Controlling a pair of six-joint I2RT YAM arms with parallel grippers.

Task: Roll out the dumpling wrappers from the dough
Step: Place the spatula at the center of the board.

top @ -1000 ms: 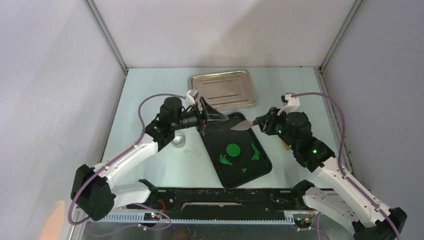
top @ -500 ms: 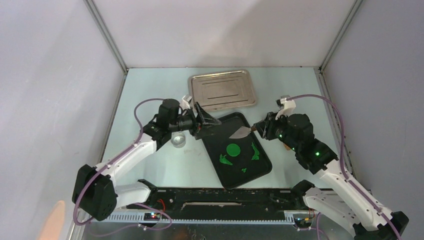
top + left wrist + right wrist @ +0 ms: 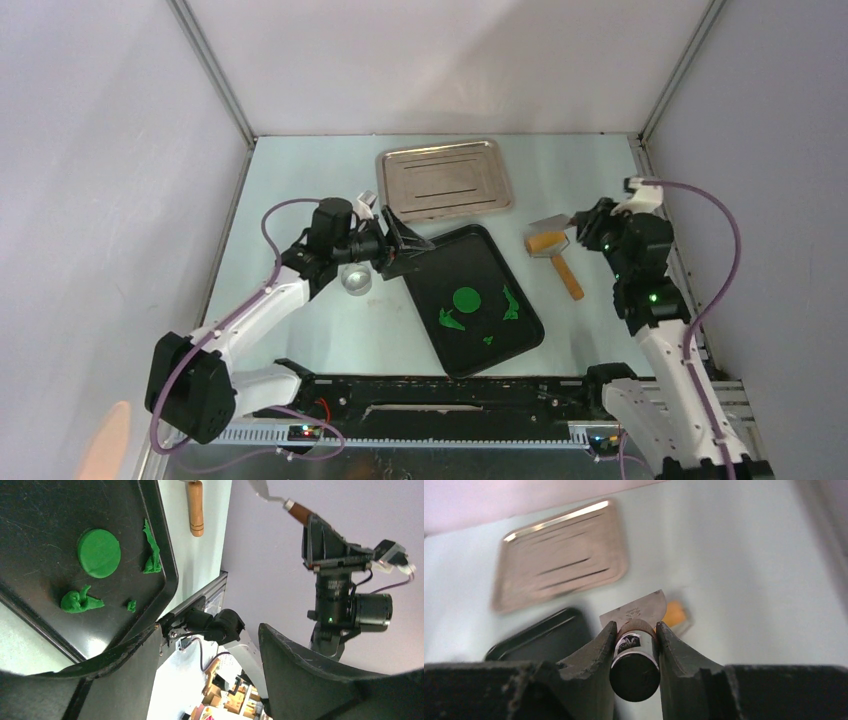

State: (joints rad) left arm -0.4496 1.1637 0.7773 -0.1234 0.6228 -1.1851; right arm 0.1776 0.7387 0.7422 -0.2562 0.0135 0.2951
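Note:
A round flat green dumpling wrapper lies in the middle of the black tray. Jagged green scraps of the dough lie around it, one strip by the right rim. My left gripper stands open and empty at the tray's far left corner. Right of the tray, my right gripper is shut on the handle of a metal scraper, held over the head of the wooden roller on the table.
A silver tray sits at the back of the table. A small clear round cutter stands left of the black tray, under my left arm. The cell's walls close in both sides.
My right arm has swung right with the scraper, from over the black tray's far edge to above the roller, which now shows. The left gripper has drifted slightly left.

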